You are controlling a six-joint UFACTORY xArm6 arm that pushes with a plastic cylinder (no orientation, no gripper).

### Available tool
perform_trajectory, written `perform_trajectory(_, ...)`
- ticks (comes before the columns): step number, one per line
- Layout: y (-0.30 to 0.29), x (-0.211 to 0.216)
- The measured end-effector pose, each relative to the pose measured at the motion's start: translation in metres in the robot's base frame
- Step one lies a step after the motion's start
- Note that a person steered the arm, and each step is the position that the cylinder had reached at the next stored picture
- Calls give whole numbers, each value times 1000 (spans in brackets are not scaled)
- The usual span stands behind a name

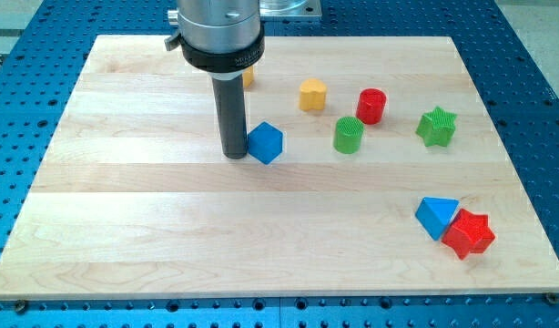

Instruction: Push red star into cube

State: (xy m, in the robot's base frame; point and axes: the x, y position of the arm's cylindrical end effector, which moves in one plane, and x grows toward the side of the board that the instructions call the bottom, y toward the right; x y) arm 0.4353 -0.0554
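My tip (234,155) rests on the counter (125,228), touching the blue cube (266,143) on its view-left side. No pincer exists here, only a bare rod. The red star (469,233) lies well off toward the view's lower right, touching a blue triangular block (435,215). Best I circle beyond the star's far side, then push steadily toward the cube, clear of that triangular block.

Light wood bench (152,219), my tip (234,155) resting on it. Blue cube (266,143) touching the tip's right side. Further right of the tip: yellow block (312,95), green cylinder (349,135), red cylinder (371,106), green star (437,127). Far right and below the tip: blue triangle (435,216) touching red star (468,234). Orange block (249,76) partly hidden behind the rod.
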Motion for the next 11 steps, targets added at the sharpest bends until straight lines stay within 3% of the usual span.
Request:
perform_trajectory(1,-13,14)
perform_trajectory(2,13,63)
perform_trajectory(5,303,57)
perform_trajectory(6,329,110)
perform_trajectory(7,293,155)
perform_trajectory(9,209,119)
perform_trajectory(11,75,95)
